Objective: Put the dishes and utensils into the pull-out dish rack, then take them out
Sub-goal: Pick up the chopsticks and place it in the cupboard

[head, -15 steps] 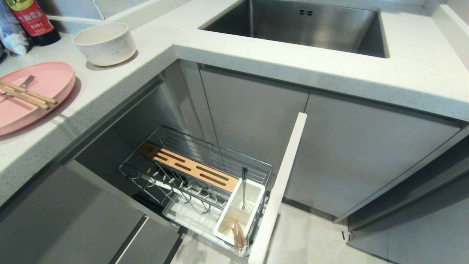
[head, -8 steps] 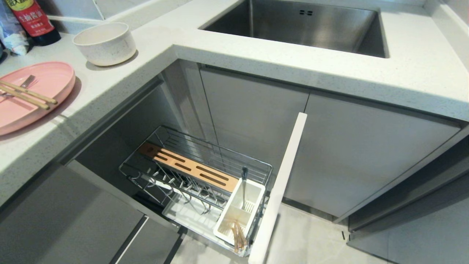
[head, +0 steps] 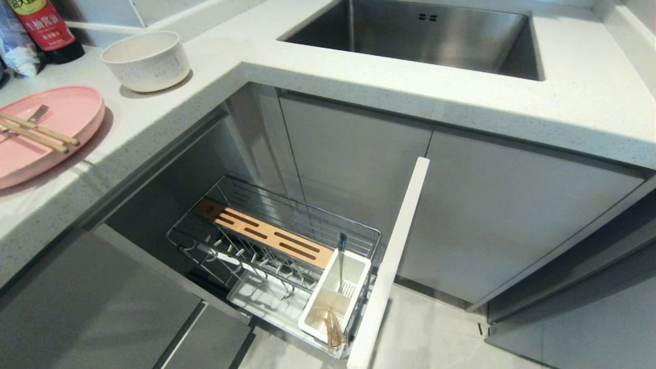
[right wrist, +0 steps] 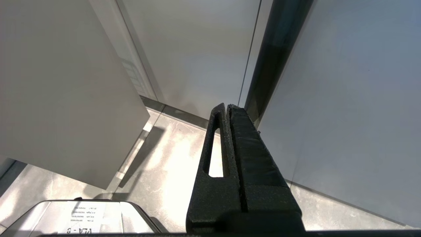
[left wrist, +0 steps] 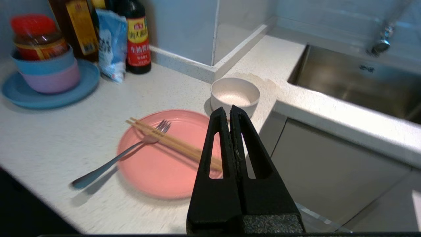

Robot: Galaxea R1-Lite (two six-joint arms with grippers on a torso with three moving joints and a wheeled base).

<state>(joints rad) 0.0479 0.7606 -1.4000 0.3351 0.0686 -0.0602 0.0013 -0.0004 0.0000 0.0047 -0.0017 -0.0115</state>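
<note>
Speckled white countertop (left wrist: pixel 65 138), corner by a steel sink (left wrist: pixel 355 82). My left gripper (left wrist: pixel 229 110) hangs above it, fingers pressed together, empty; my right gripper (right wrist: pixel 227 108), likewise closed and empty, points at the floor. Just beyond the left one lies the large round pink plate (left wrist: pixel 158 171), carrying light wooden chopsticks (left wrist: pixel 171 143) and a slim silver fork (left wrist: pixel 118 158), probably staged for pickup. Behind sits the small cream speckled bowl (left wrist: pixel 235 95); below the counter, the chrome wire pull-out rack (head: pixel 287 256) stands open.

A pale speckled stone L-shaped countertop (head: pixel 389 87) with an inset stainless steel sink (head: pixel 425 36) tops flat grey cabinet doors (head: pixel 492 215) above a light grey tiled floor (head: pixel 435 333), with pale blue-grey wall panels (left wrist: pixel 184 29) behind and bright daylight falling across it.
</note>
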